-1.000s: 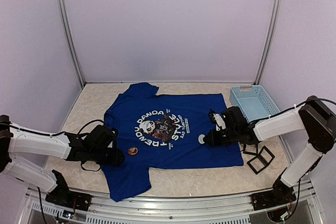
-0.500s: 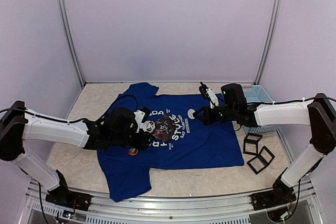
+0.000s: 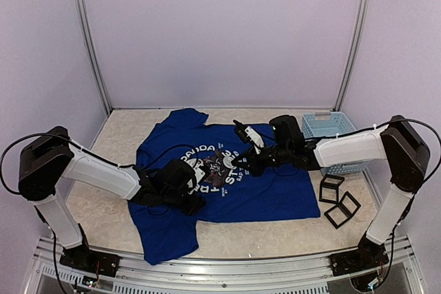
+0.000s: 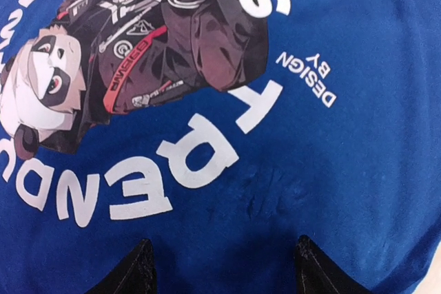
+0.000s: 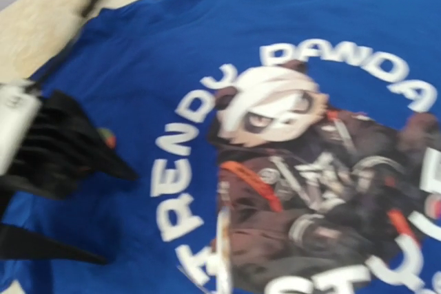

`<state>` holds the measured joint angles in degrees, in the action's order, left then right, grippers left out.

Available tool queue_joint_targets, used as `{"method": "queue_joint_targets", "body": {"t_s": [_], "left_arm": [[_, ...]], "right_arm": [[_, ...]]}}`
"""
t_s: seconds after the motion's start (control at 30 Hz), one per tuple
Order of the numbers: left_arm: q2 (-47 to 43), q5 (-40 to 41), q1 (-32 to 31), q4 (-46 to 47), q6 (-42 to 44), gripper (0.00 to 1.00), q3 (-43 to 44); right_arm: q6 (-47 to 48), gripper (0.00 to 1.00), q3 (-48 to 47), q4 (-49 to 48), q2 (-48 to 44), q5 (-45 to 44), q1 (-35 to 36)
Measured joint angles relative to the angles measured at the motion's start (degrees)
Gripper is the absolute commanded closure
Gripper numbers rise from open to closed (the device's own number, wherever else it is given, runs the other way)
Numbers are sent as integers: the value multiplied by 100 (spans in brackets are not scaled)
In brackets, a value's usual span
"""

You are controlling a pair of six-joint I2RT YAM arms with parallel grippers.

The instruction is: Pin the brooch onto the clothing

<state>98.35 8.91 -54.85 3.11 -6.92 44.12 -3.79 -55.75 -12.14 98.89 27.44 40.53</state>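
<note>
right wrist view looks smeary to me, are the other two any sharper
Right wrist: the whole frame is soft, the panda print and its lettering smeared, probably by motion. Left wrist: crisp lettering on the T-shirt, with plain blue cloth between the fingertips of the left gripper. Top external: sharp and evenly lit, no glare.

Light-blue basket (image 3: 325, 123), black frames (image 3: 340, 201) nearby

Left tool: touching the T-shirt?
Cannot tell. In the left wrist view, the left tool is open over the T-shirt, but no gap or dent shows at its tips. The top view is too coarse.
</note>
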Motion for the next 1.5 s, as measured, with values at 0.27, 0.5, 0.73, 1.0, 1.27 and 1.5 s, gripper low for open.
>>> {"method": "queue_joint_targets", "body": {"t_s": [0.27,0.5,0.73,1.0,1.27,1.5], "left_arm": [[157,46,-94,275,31,97,-9],[-17,-208,-142,511,146,100,-278],[-595,-942,55,837,181,100,-643],[-946,-1692,208,1180,160,100,-772],[-949,-2004,219,1272,160,100,-772],[-949,-2098,251,1279,160,100,-772]], "right_arm": [[273,100,-205,-111,243,170,199],[444,100,-205,-424,522,144,291],[588,100,22,-1176,763,68,564],[999,100,610,-2354,925,-216,940],[1718,100,918,-3071,1128,-415,1147],[2299,100,1001,-3257,1152,-623,1198]]}}
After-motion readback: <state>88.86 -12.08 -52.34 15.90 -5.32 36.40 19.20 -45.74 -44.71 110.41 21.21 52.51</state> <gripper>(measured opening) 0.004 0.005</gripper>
